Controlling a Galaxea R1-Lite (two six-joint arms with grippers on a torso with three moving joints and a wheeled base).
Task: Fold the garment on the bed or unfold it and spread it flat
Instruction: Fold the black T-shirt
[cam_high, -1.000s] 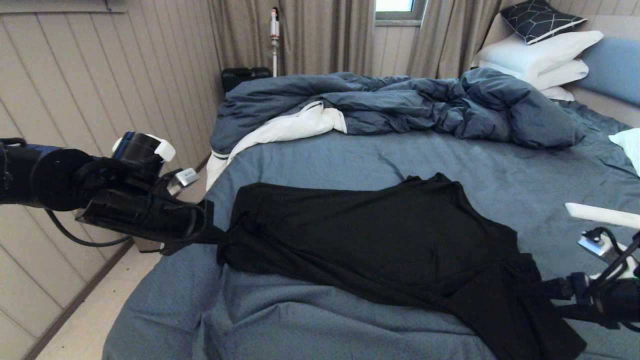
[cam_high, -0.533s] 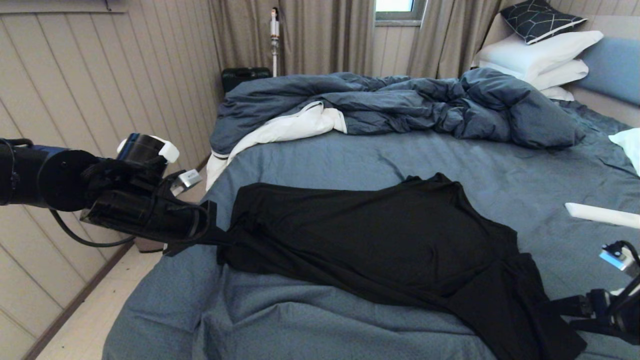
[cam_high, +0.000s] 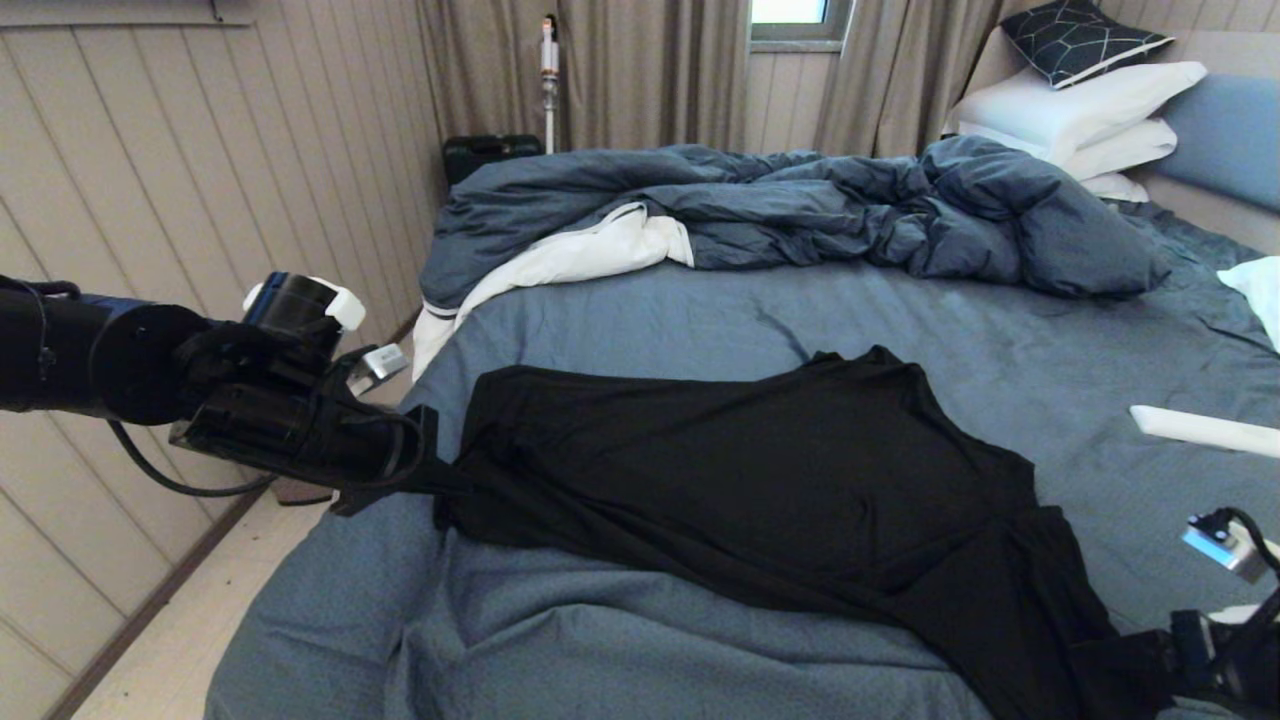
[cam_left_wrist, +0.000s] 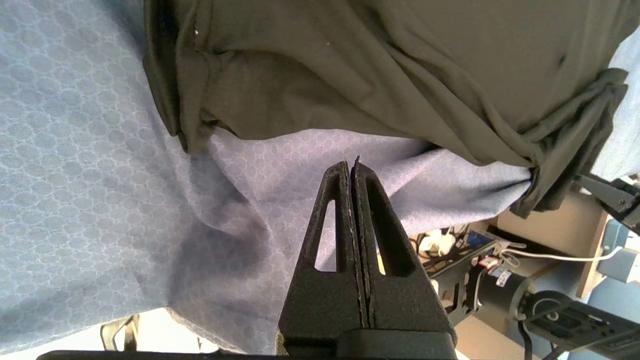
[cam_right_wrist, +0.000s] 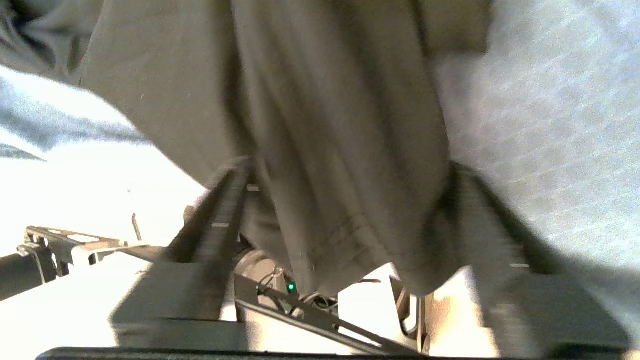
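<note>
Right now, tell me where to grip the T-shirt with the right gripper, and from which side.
Grip the bunched corner of the T-shirt that droops over the bed's near edge, coming in from that edge. The cloth gathers into one narrow hanging fold there, and the right gripper has its open fingers on either side of it.

Can't make out any print or lettering on the T-shirt (cam_high: 760, 480), just plain black. Lower right corner of it cut off by the head view's edge. Right gripper (cam_right_wrist: 345, 220) blurry, mostly out of the head view. Left gripper (cam_high: 425, 470) fingers lost against black cloth there.
</note>
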